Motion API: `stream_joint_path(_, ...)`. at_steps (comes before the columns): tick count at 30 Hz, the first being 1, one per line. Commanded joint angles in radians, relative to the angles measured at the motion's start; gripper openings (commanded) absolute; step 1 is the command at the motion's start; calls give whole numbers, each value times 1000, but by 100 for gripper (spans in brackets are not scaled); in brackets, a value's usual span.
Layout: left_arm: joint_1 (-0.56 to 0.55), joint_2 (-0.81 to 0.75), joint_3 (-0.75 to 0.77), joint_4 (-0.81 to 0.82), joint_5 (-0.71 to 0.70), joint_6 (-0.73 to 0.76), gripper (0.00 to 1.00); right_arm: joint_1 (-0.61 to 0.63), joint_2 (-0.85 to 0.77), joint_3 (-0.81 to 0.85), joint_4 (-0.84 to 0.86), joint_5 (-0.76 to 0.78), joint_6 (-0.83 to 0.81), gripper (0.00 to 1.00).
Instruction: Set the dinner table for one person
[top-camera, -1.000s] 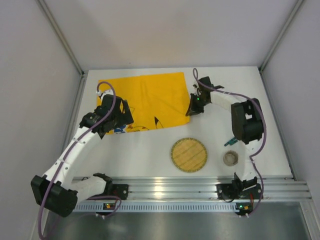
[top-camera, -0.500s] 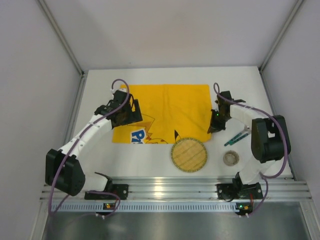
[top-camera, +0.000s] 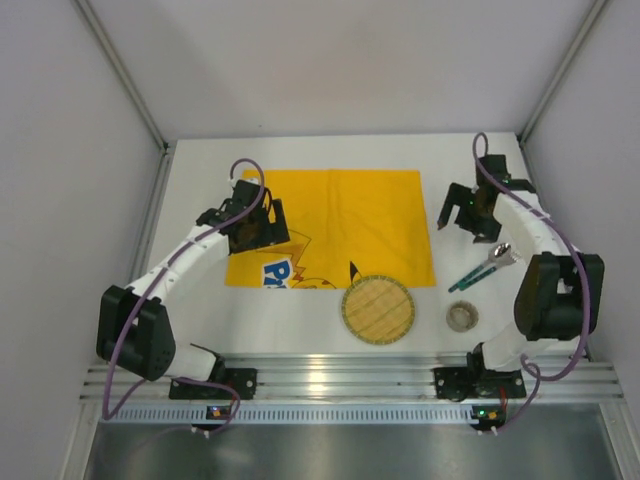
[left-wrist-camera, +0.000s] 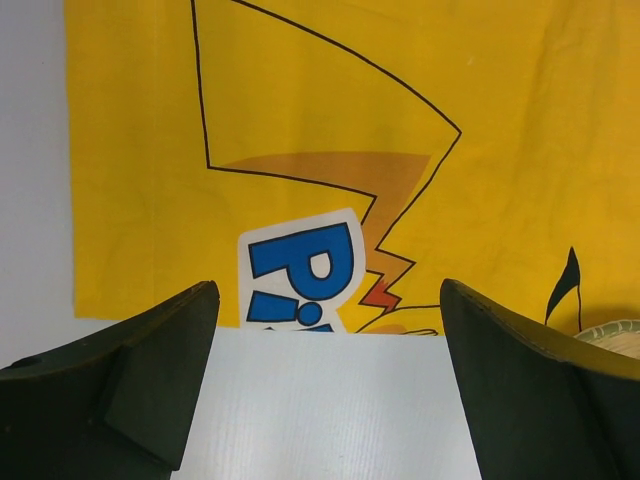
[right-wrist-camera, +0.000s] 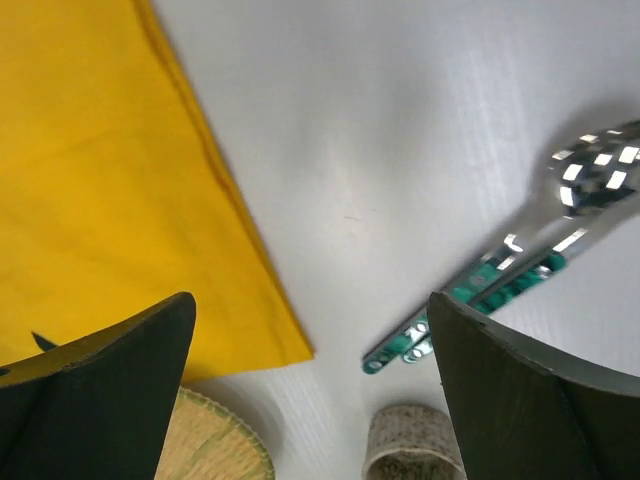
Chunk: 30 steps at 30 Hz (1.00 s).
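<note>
Yellow mat (top-camera: 335, 225), near edge tucked under woven coaster (top-camera: 378, 309); left jaws, right jaws both spread, empty

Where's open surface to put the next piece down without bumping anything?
Bare table runs along the far edge behind the yellow mat, and near-left between the mat and the rail. The mat's middle is also free. Near-right is crowded: woven disc, small cup, cutlery.
</note>
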Motion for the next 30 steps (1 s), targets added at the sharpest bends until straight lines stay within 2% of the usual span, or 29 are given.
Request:
stream_joint_path(1, 4, -11, -28, 75, 22, 3, 97, -151, -50, -25, -60, 38, 51, 100)
stream_joint_path(3, 2, -13, -43, 81, 24, 0, 97, -241, -56, -111, -17, -43, 86, 100)
stream_joint_path(7, 4, -11, -63, 92, 31, 0, 97, -299, -31, -157, 12, -40, 80, 92)
stream_joint_path(24, 4, 27, -54, 99, 37, 65, 97, -296, 85, -133, 95, -103, 118, 76)
stream_joint_path(30, 7, 49, -46, 102, 37, 76, 97, -274, 128, -126, 121, -103, 124, 68)
